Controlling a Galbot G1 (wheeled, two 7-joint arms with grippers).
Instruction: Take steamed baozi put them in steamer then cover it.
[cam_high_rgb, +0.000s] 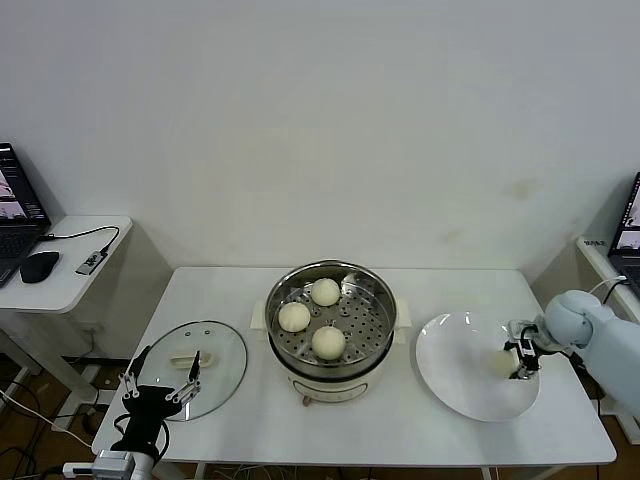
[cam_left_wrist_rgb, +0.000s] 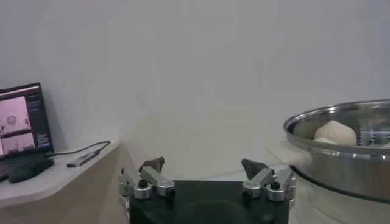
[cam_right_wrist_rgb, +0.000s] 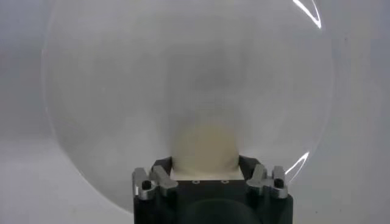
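Three steamed baozi (cam_high_rgb: 325, 291) (cam_high_rgb: 294, 316) (cam_high_rgb: 328, 342) lie on the perforated tray of the steel steamer (cam_high_rgb: 330, 380) at the table's middle. Another baozi (cam_high_rgb: 500, 362) sits on the white plate (cam_high_rgb: 450, 375) to the right. My right gripper (cam_high_rgb: 508, 360) is closing around it, with a finger on each side; the right wrist view shows that baozi (cam_right_wrist_rgb: 204, 143) between the fingers of the gripper (cam_right_wrist_rgb: 204, 163) over the plate (cam_right_wrist_rgb: 122, 91). The glass cover (cam_high_rgb: 215, 350) lies flat to the left. My left gripper (cam_high_rgb: 165, 372) (cam_left_wrist_rgb: 204, 164) hovers open at its near edge, holding nothing, beside the steamer (cam_left_wrist_rgb: 341, 164).
A side table (cam_high_rgb: 70, 290) at the left carries a laptop (cam_high_rgb: 15, 205), a mouse (cam_high_rgb: 40, 266) and a cable. Another laptop (cam_high_rgb: 632, 225) stands at the far right. The white wall is close behind the table.
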